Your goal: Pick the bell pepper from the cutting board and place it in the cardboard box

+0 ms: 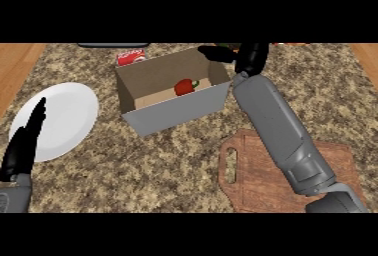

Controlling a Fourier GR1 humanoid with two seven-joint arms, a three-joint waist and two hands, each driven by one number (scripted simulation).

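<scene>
A: Which parts are hidden or cut off?

B: The right forearm (277, 130) covers part of the wooden cutting board (255, 175). A red packet (131, 57) shows only partly behind the cardboard box (173, 92). A dark object at the top edge cannot be identified.

A: Where is the bell pepper (186, 86) relative to the fingers?

B: It lies on the box floor, apart from the right hand (247, 56), which hangs over the box's far right corner, fingers relaxed, thumb spread, holding nothing. The left hand (23, 145) rests with straight fingers over the white plate (70, 117).
</scene>
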